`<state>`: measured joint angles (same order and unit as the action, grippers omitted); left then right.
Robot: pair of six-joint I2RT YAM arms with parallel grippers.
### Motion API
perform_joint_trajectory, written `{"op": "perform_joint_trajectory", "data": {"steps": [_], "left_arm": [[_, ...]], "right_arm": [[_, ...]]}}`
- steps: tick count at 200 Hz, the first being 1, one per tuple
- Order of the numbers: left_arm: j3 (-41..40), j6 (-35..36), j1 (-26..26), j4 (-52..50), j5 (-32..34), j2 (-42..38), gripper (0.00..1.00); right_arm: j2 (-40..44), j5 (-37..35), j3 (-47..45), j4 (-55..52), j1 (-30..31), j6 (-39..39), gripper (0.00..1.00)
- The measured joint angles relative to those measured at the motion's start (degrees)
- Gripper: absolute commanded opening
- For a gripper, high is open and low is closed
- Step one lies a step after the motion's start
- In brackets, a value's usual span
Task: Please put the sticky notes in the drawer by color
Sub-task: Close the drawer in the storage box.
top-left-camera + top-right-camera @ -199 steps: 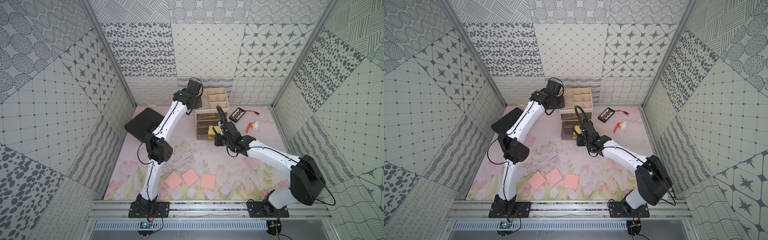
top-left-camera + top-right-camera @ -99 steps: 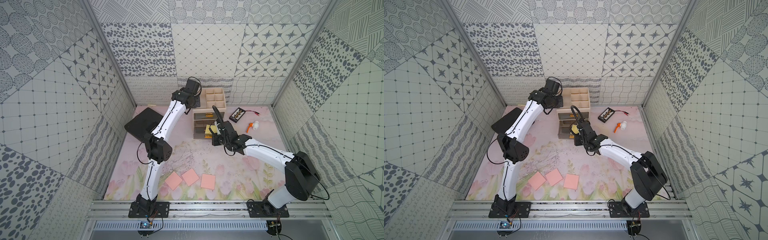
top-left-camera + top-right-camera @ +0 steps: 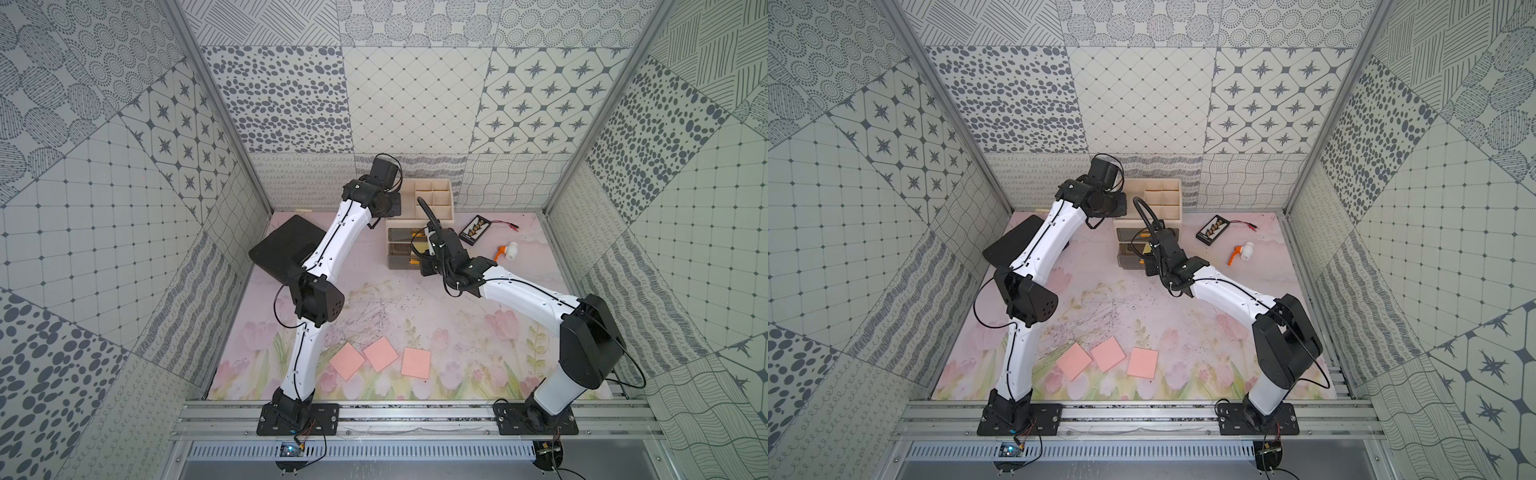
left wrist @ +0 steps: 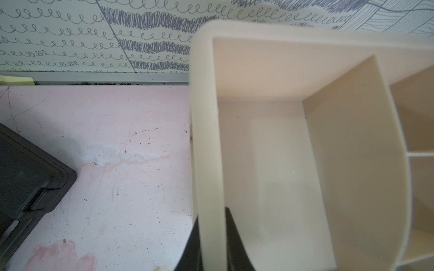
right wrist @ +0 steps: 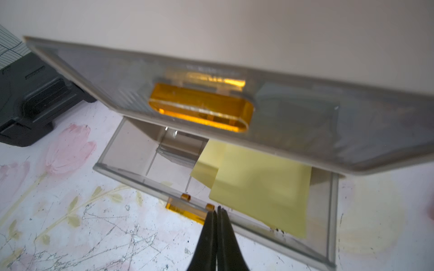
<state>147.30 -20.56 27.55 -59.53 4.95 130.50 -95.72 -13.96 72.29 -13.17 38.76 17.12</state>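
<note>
Yellow sticky notes (image 5: pixel 260 185) in lower drawer (image 5: pixel 333 211); left tool (image 4: pixel 212 213) grips chest wall (image 4: pixel 204 117)

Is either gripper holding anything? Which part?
The left gripper clamps the drawer chest by its side wall's rim. The right gripper is shut on nothing, tips at the front edge of the lower open drawer.

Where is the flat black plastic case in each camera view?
Both top views: flat black plastic case at the mat's far left, partly under the left arm.
Left wrist: its corner, across bare mat from the cream drawer chest.
Right wrist: on the mat beside the chest.
Shared landmark: the cream drawer chest.
</note>
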Motion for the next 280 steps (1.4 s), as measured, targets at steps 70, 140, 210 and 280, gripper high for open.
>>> {"op": "perform_joint_trajectory", "data": {"steps": [70, 140, 210, 280], "left_arm": [[0.7, 2.3, 0.0, -1.1, -2.6, 0.1, 0.0], [0.9, 2.6, 0.0, -1.5, -2.6, 0.2, 0.0], [0.9, 2.5, 0.0, -1.6, -2.6, 0.2, 0.0], [0.9, 2.6, 0.0, -1.7, -2.7, 0.2, 0.0]], "right_arm": [[-3.0, -1.5, 1.8, 2.3, 0.1, -2.5, 0.06], [13.8, 1.3, -6.8, 0.6, 6.2, -1.2, 0.06], [5.3, 4.0, -12.1, 0.5, 5.1, 1.5, 0.05], [-2.5, 2.7, -5.4, 2.0, 1.8, -1.7, 0.06]]}}
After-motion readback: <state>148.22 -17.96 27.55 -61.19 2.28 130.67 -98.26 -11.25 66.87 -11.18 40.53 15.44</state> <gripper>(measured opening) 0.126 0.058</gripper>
